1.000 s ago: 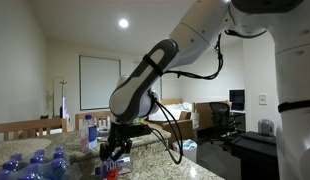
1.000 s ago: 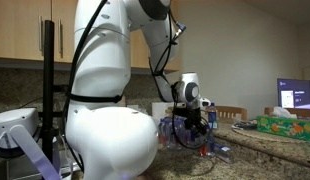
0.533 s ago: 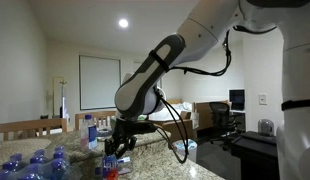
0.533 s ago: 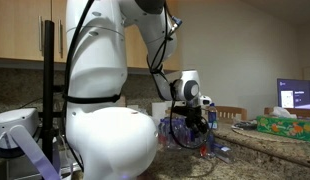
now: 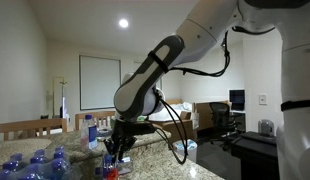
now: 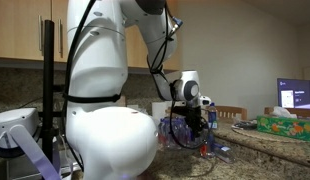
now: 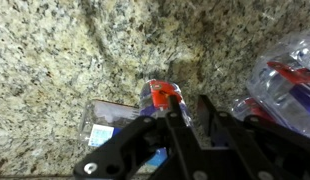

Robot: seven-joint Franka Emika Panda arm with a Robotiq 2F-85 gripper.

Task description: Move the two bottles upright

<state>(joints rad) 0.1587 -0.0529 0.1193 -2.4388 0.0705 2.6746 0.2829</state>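
Wrist view: a small clear plastic bottle (image 7: 117,116) w/ blue label band with a red-orange patch, and blue cap, stands upright on the speckled granite desk (image 7: 65,50). It's at lower centre of frame, cap end toward the hand. The dark hand (image 7: 193,115) enters from the bottom edge, fingertips right by the cap end. Jaws look slightly apart, but can't tell whether they grip the bottle. In both exterior views the hand (image 5: 115,152) (image 6: 199,128) is low over the desk. Lower left, a pack of clear blue-capped bottles (image 5: 35,165).
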